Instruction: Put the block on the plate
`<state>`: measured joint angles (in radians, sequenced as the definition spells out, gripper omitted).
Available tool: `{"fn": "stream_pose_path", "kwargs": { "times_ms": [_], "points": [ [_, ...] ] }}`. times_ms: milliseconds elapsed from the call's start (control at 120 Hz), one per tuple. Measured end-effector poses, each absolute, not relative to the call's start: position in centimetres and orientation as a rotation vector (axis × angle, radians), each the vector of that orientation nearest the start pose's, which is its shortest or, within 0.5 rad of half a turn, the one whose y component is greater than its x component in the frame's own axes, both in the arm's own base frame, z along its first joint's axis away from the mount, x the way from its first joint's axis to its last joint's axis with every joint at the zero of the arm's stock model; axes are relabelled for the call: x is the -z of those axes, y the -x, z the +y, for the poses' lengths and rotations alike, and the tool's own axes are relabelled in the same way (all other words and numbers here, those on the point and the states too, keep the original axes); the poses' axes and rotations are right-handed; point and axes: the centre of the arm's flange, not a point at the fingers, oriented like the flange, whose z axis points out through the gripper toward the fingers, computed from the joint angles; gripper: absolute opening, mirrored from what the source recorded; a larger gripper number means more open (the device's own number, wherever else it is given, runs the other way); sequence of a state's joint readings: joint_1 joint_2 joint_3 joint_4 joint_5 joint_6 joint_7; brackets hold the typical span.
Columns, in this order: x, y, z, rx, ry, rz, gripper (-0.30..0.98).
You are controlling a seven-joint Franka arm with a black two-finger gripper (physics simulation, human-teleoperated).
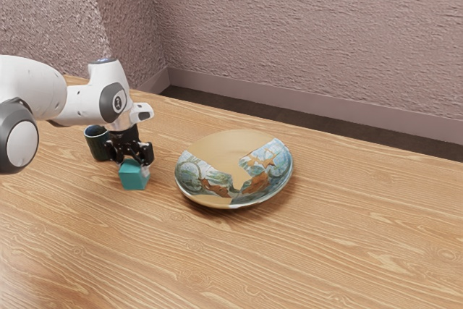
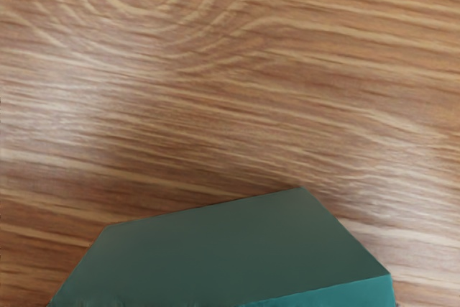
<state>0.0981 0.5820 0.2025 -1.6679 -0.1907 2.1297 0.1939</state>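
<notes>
Block at claw, plate alongside.
The block (image 1: 134,178) sits directly under the claw (image 1: 133,165); whether it is gripped cannot be determined. The plate (image 1: 233,151) lies apart, toward the exterior view's right.

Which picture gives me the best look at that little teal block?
The exterior view: it shows the block nearly whole, to the exterior view's left of the plate. The wrist view shows it larger, but cut off at the lower edge.
</notes>
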Motion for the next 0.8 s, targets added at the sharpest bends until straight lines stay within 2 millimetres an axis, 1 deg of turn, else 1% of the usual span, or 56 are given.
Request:
{"fn": "stream_pose_path", "kwargs": {
  "times_ms": [175, 208, 242, 308, 383, 442, 492, 525, 558, 617, 700, 800],
  "points": [
    [-27.8, -64.7, 17.6, -0.118, 3.185, -0.329, 0.4],
    [-28.4, -64.8, 17.3, -0.109, 3.182, -0.322, 0.39],
    [-29.6, -65.1, 16.5, -0.093, 3.18, -0.296, 0.38],
    [-32.9, -66.1, 13.4, -0.048, 3.171, -0.198, 0.35],
    [-36.2, -66.7, 9.1, -0.012, 3.161, -0.08, 0.34],
    [-38.0, -66.8, 5.7, 0.006, 3.155, 0.0, 0.34],
    [-39.4, -67.1, 2.2, 0.02, 3.149, 0.076, 0.34],
    [-40.0, -67.5, -0.3, 0.026, 3.144, 0.125, 0.34],
    [-40.0, -68.2, -2.3, 0.026, 3.14, 0.161, 0.34],
    [-38.4, -69.4, -4.9, -0.003, 3.139, 0.196, 0.33],
    [-36.4, -70.6, -6.6, -0.042, 3.143, 0.199, 0.33],
    [-34.8, -70.8, -8.0, -0.082, 3.153, 0.19, 0.33]
  ]
}}
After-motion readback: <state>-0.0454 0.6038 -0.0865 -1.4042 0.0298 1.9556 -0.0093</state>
